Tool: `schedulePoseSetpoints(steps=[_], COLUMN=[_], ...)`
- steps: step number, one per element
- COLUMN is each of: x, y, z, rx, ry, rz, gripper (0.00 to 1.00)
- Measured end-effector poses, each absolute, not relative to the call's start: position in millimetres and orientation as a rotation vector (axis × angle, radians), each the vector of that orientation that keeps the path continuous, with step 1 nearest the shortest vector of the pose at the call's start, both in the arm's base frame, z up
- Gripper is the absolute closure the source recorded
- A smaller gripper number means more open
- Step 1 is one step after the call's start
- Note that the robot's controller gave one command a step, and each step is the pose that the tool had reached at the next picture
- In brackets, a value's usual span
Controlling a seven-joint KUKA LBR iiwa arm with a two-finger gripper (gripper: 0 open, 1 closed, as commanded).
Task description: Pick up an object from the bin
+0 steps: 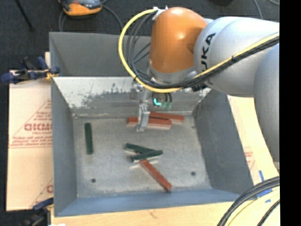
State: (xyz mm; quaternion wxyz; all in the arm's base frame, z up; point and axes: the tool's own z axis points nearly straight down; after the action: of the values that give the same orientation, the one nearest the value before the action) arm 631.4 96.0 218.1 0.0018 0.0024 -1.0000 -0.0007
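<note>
Camera view, looking down into the bin: the robot arm [235,55], pale grey, reaches in from the right, crossing the upper half of the scene. At its wrist sits a rounded orange cover [175,39], with yellow and black cables looping round it. Beneath lies the grey metal bin [63,140], with sloping walls and a flat, speckled floor. The gripper [142,126] hangs down from under the orange cover near the bin's back wall, its lower end over the left end of the red-brown bars [162,123]. These are flat, long pieces, seemingly two lying one on the other, set crosswise on the floor close to the back wall. Whether the gripper touches them is unclear, and it cannot be told whether its jaws are apart or together. A small green light glows just above the bars. Toward the front, right of centre, a red-brown stick [157,175] lies slantwise. Just above it rest two dark green sticks [143,150], one lying against the other at a slant, with a short pale piece [138,161] between them and the red-brown one. Well apart, at the left, a dark green stick [88,138] lies lengthwise, alone.
</note>
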Motion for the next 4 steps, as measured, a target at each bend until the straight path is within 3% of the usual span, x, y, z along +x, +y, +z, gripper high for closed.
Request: schedulePoseSetpoints(steps=[1, 2, 3, 4], x=[633.1, 600.5, 580.9, 573.8], y=[96, 73, 56, 46], z=[223, 150, 130, 115], rx=[0.005, -0.105, -0.210, -0.381], ry=[-3.147, -3.147, -3.130, -3.123], rz=[-0.004, -0.004, -0.001, -0.003], gripper=[0.00, 0.00, 0.00, 0.00])
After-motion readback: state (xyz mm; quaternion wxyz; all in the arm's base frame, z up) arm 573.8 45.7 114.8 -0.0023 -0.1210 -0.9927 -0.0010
